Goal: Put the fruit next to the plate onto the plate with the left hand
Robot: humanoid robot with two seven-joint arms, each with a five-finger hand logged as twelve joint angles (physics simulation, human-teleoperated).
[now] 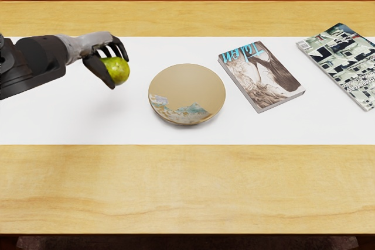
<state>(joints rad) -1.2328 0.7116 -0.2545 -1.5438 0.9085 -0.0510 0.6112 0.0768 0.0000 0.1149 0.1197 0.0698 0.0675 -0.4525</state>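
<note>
My left hand reaches in from the left edge and its dark fingers are curled around a yellow-green fruit. The fruit sits in the grasp to the left of the plate, apart from it; whether it touches the cloth I cannot tell. The plate is round and tan, with a worn pale patch along its front rim, and nothing lies on it. No right arm shows.
A white runner covers the middle of the wooden table. A book with a woman's portrait on the cover lies just right of the plate. A magazine lies at the far right edge.
</note>
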